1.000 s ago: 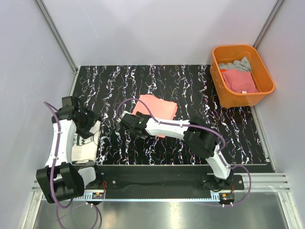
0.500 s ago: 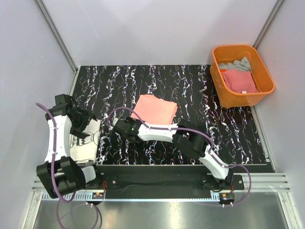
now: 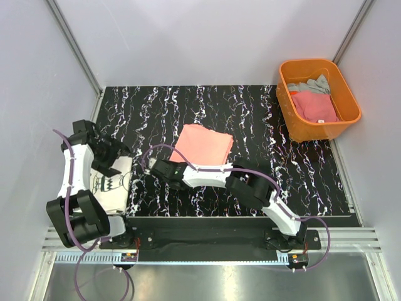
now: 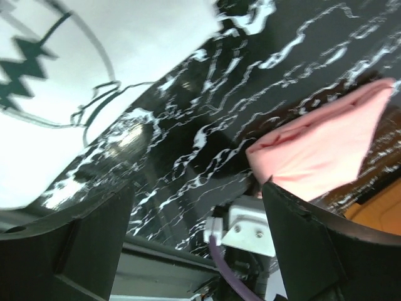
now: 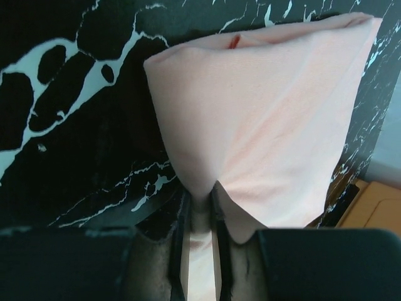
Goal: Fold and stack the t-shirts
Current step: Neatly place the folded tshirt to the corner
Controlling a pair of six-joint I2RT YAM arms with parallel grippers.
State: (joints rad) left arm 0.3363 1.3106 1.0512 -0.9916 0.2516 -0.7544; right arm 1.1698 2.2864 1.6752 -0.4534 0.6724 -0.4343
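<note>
Evidently the step in hand is a grasp on the folded salmon-pink t-shirt (image 3: 205,143), which lies near the middle of the marbled black table (image 3: 263,125), well apart from the white t-shirt (image 3: 111,188) with black print at the near left edge. In the right wrist view the right gripper (image 5: 199,200) has its jaws drawn almost together on the nearest corner of the pink cloth, whose wrinkles fan out from the pinch. From above the contact itself is hard to make out. The left gripper (image 4: 195,188) hangs over bare table between the two shirts, jaws wide apart and holding nothing. Two more tees, a grey one (image 3: 310,86) and a deeper pink one (image 3: 313,106), wait in the orange tub (image 3: 313,61) at the far right. To do this well, the pinch should probably take every layer of the fold rather than only the top one, or the bundle will peel open when lifted. A low, slow carry toward the white shirt seems wise, since a corner hold lets soft cloth droop and swing. The free left gripper could steady the white shirt, or catch the pink shirt's trailing edge so it lands square.
</note>
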